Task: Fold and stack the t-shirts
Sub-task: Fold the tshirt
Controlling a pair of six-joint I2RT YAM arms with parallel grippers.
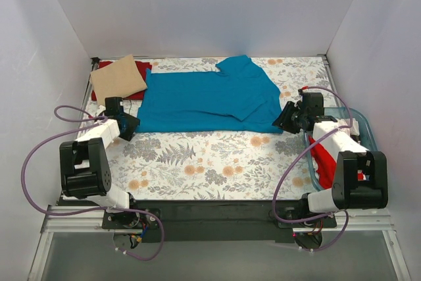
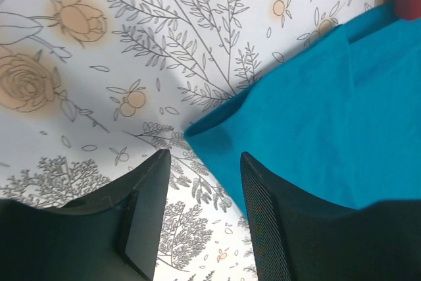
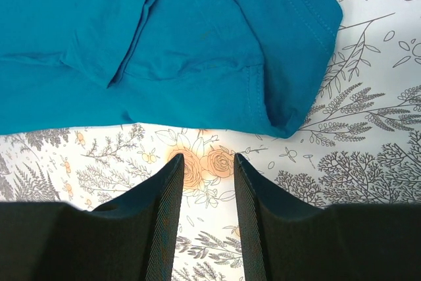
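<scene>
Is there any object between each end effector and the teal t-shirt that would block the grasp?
Nothing visible blocks either one. The left end effector is open at a corner of the teal t-shirt, and the right end effector is open just short of its edge; only bare floral table cloth lies between.

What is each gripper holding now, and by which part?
Nothing. The left gripper and the right gripper are both open, at the edge of the teal t-shirt.

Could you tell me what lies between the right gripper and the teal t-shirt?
Only bare floral table cloth, as the right wrist view shows; the right gripper is not touching the teal t-shirt.
</scene>
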